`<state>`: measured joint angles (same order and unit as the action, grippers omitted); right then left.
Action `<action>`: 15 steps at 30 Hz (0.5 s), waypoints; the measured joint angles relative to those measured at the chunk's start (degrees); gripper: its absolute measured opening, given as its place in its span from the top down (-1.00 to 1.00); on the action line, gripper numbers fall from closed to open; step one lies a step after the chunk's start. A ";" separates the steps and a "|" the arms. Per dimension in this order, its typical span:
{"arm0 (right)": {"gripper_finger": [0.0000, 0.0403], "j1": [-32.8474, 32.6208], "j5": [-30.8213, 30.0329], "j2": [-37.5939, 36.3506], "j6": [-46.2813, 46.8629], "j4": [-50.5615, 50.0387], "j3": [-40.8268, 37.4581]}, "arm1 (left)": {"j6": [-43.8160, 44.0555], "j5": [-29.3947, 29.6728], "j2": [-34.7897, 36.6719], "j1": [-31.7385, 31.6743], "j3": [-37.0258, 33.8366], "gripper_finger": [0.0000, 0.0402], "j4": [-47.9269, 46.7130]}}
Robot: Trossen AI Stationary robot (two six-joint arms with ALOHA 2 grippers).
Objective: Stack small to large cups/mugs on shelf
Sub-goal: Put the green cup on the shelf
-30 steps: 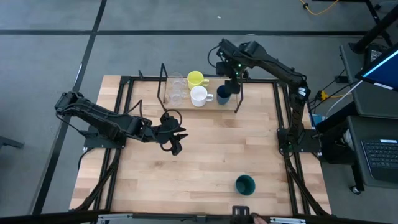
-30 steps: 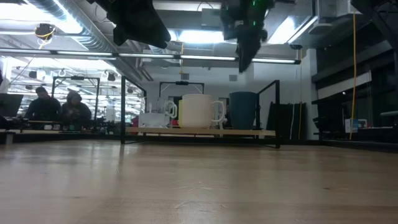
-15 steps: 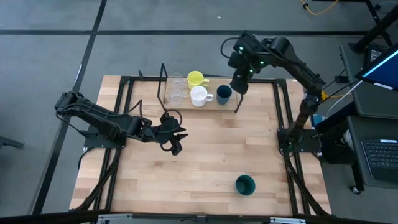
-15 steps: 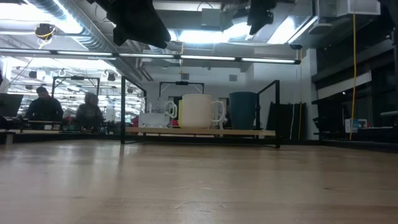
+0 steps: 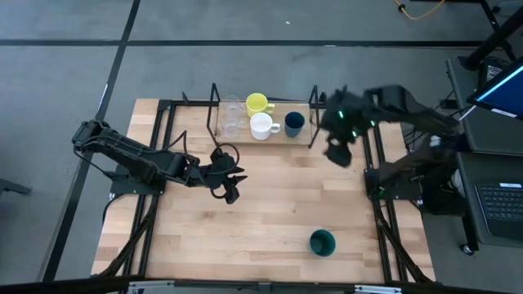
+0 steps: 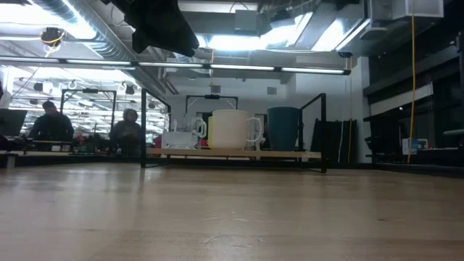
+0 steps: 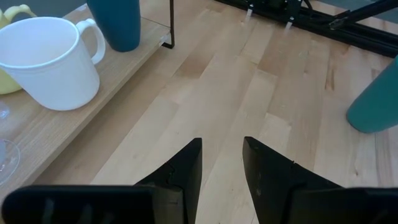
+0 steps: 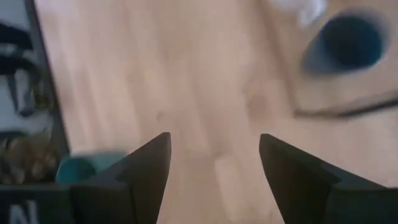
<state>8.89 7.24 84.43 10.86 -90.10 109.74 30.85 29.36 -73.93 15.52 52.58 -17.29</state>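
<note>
Dark green cup [image 5: 322,242] alone waits on the bench; five vessels sit on the light-wood shelf [image 5: 301,133]. Right gripper [image 8: 214,158] wide, empty.

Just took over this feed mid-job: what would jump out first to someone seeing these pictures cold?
The shelf at the table's far edge already carries a yellow mug, white mug, dark blue cup and clear glass cups. One dark green cup stands alone near the front edge. The right gripper hangs open just off the shelf's right end; the left gripper waits mid-table.
</note>
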 joint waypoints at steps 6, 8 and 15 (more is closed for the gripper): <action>-0.23 -10.86 -1.07 -8.24 9.79 3.08 -12.85 | 0.00 0.04 0.00 -0.01 0.00 0.45 0.01; -0.23 -15.04 -1.64 -9.75 12.71 5.08 -16.17 | 0.00 0.04 0.00 -0.01 0.00 0.45 0.03; -0.23 -31.00 -3.12 -10.37 19.08 12.99 -24.95 | 0.00 0.07 0.00 -0.01 0.00 0.45 0.03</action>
<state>-22.10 4.12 74.06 29.94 -77.11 84.79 30.85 29.44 -73.93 15.51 52.58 -17.26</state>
